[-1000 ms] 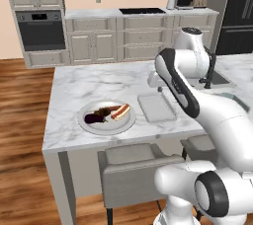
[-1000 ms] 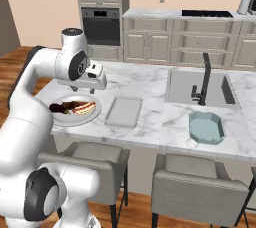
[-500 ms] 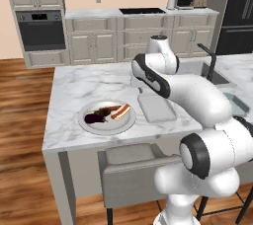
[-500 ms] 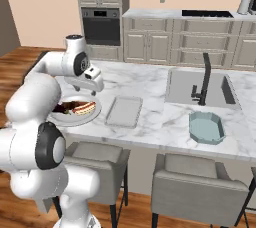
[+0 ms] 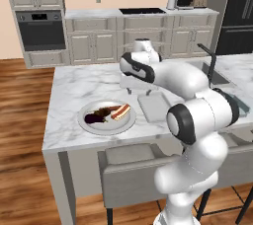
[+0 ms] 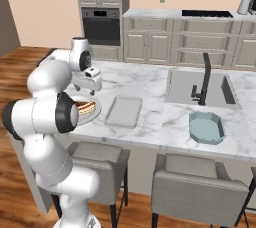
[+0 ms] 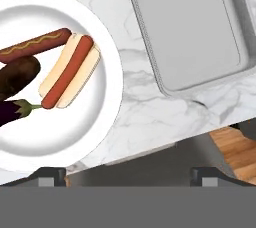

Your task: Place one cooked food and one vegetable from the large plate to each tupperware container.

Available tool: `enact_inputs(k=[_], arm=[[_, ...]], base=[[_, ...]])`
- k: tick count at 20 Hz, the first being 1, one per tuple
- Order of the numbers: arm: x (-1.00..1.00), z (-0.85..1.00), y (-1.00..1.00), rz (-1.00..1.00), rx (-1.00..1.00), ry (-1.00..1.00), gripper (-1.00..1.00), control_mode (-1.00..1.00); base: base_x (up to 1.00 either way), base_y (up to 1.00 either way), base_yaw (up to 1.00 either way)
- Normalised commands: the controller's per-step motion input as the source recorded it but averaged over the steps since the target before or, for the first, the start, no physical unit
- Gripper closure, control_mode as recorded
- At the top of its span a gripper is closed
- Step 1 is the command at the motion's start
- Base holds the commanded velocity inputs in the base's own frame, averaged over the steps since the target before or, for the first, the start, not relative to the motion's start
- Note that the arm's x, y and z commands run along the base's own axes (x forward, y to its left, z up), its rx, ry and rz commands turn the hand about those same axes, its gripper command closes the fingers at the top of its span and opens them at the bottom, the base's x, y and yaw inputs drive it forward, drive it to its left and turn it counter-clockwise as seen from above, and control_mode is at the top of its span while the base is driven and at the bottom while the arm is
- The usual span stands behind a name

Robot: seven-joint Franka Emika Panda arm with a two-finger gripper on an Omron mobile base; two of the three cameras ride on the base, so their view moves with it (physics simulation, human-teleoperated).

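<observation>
Marble kitchen island (image 5: 74, 83), pale cabinets and a wall oven behind, sink on the far side. The gripper (image 7: 127, 174) hangs above the island's near edge, fingers (image 7: 50, 176) spread wide with nothing between them. In the hand view it sits over bare marble between two targets: the large plate (image 7: 95, 117) lies up and to the left, the pale rectangular container (image 7: 187, 32) up and to the right, both near. On the plate a hot dog in a bun (image 7: 70, 74) runs diagonally, nearest the gripper; a sausage with a mustard squiggle, a dark brown piece (image 7: 17, 74) and an eggplant (image 7: 15, 109) lie further left. The teal container (image 6: 206, 127) sits well apart, beside the sink (image 6: 200, 86). Both containers look empty; likely next is a reach toward the plate, fingers across the bun's long axis.
</observation>
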Motion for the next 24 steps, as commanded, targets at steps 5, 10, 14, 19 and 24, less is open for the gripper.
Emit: enact_inputs(k=[5,10,14,19,24], arm=[[0.29,-0.55,0.40,0.00,0.01,0.04,-1.00,-1.00],[0.47,-0.43,0.36,0.00,0.00,0.03,-1.00,-1.00],[0.45,-0.45,0.12,-0.01,0.00,0.05,-1.00,-1.00],[0.25,-0.43,0.00,-0.05,0.00,0.08,-1.00,-1.00],[0.55,-0.43,0.14,-0.02,0.00,0.08,-1.00,-1.00]], base=[[0.00,0.00,0.00],[0.00,0.00,0.00],[0.00,0.00,0.00],[0.00,0.00,0.00],[0.00,0.00,0.00]])
